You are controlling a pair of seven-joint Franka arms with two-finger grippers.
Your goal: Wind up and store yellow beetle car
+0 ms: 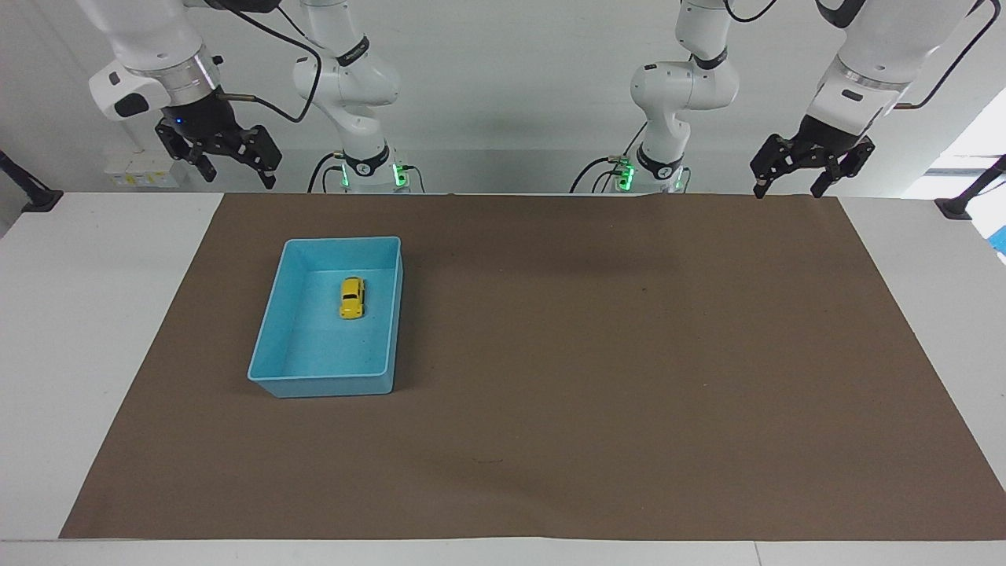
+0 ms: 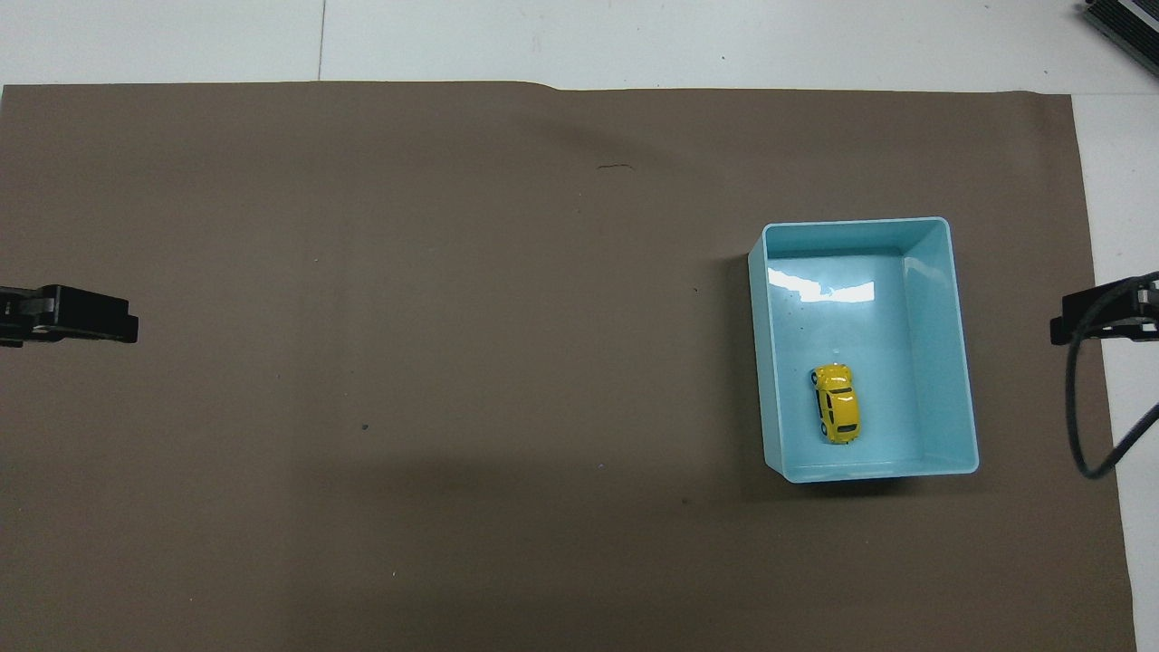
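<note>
The yellow beetle car lies inside the blue bin, in the half of the bin nearer to the robots. It also shows in the overhead view, inside the bin. The bin stands toward the right arm's end of the table. My right gripper is open and empty, raised over the mat's side at the right arm's end, apart from the bin. My left gripper is open and empty and waits raised over the mat's side at the left arm's end. Only the tips of the left gripper and right gripper show from above.
A brown mat covers most of the white table. Black clamp posts stand at the table's corners near the robots. A dark device lies at the corner farthest from the robots at the right arm's end.
</note>
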